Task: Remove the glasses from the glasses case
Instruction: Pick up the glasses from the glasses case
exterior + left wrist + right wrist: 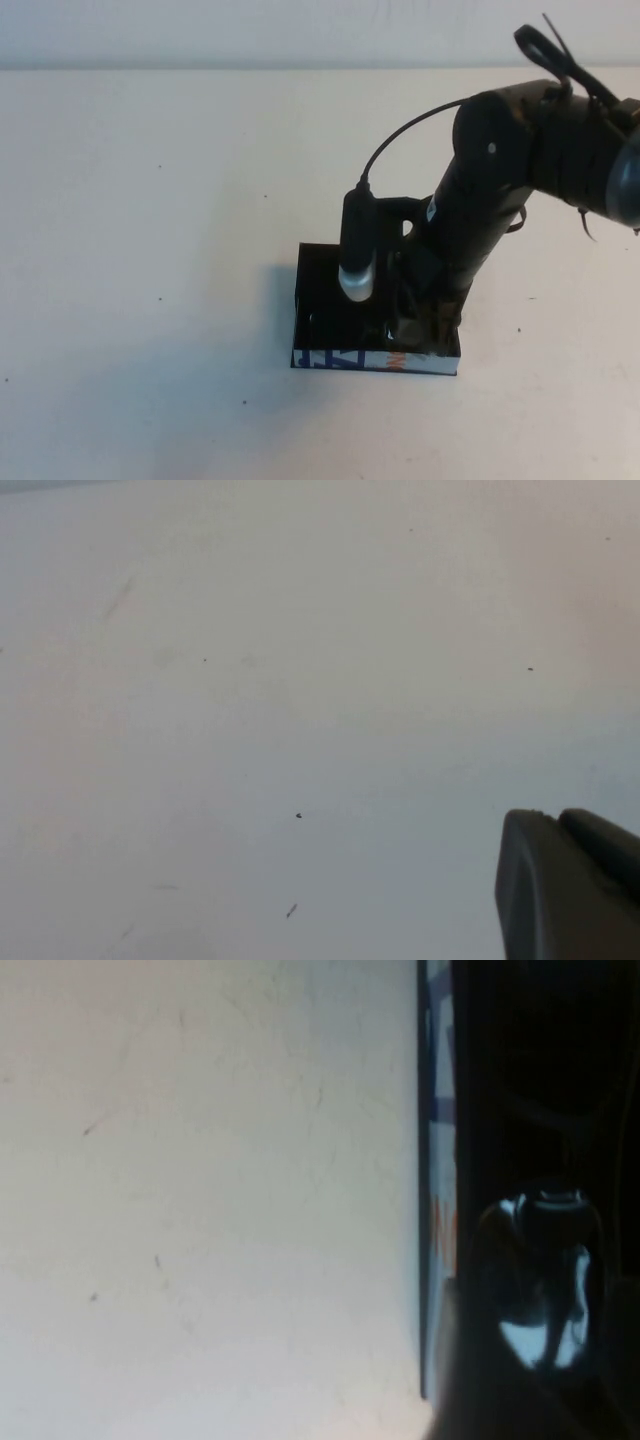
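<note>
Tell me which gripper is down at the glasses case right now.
The right gripper: it reaches down into the black glasses case, at the end near its printed white strip. The left gripper is elsewhere, over bare table.

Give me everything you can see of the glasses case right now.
The glasses case is a black, shallow rectangular open box lying flat on the white table. Its edge strip at the bottom of the high view is white with blue and orange print. The right gripper reaches down into its right part, hiding much of the inside. The right wrist view shows a glossy lens of the glasses inside. The left gripper is elsewhere, over bare table.
</note>
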You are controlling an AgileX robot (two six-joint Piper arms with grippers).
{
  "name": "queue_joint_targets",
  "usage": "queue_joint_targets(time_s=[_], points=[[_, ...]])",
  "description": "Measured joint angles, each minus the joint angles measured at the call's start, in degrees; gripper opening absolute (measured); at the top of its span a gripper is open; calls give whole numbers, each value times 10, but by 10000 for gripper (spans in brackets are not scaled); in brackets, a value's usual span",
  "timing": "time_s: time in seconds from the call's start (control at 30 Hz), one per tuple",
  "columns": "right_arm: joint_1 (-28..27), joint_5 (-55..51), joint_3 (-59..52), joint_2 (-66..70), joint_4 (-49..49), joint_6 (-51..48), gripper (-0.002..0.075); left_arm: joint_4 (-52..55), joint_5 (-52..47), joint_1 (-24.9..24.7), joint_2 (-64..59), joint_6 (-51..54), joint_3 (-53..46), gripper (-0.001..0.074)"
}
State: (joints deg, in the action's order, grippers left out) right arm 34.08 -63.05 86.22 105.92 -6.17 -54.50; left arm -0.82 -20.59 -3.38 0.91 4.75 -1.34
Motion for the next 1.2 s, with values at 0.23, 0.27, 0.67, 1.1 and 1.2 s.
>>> queue_joint_targets(time_s=[0.23, 0.27, 0.67, 1.1, 1.2], points=[[6, 78, 1, 26, 0, 35, 342, 0, 0, 0, 0, 0, 0, -4], [6, 85, 1, 29, 0, 39, 344, 0, 0, 0, 0, 0, 0, -4], [6, 110, 1, 61, -3, 43, 349, 0, 0, 0, 0, 0, 0, -4], [6, 138, 1, 98, -6, 43, 261, 0, 0, 0, 0, 0, 0, -4], [6, 131, 6, 98, -7, 43, 168, 0, 0, 0, 0, 0, 0, -6]])
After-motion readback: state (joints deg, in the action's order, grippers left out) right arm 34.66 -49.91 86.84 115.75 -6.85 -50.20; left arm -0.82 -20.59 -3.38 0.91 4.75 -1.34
